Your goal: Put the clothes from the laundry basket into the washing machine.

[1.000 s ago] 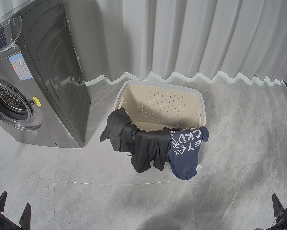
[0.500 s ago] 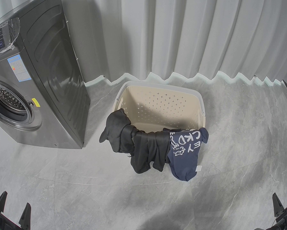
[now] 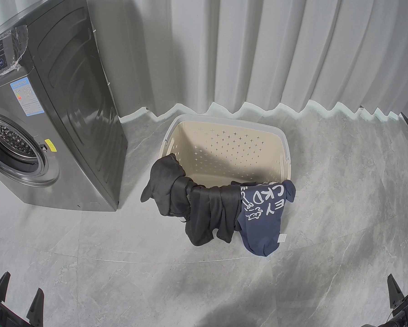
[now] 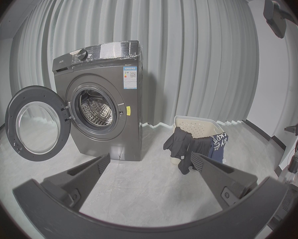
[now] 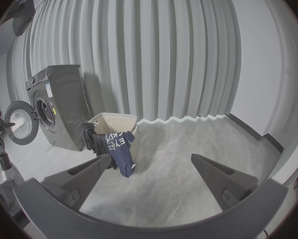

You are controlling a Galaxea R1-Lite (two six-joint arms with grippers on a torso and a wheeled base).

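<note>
The left tool [image 3: 21, 290], in the lower left corner of the head view, and the right tool [image 3: 403, 275], in the lower right corner, both stand spread open and empty, well apart from the cream perforated plastic laundry basket [image 3: 231, 120] at mid-frame. A crumpled black garment [image 3: 199, 207] and a navy blue T-shirt with white print [image 3: 264, 225] hang over its near rim; the dark grey front-loading washing machine [image 3: 72, 114], upper left, has its door [image 4: 36, 123] open. I judge the first pick is not begun: next, one tool must reach the rim and close on a hanging fold.
</note>
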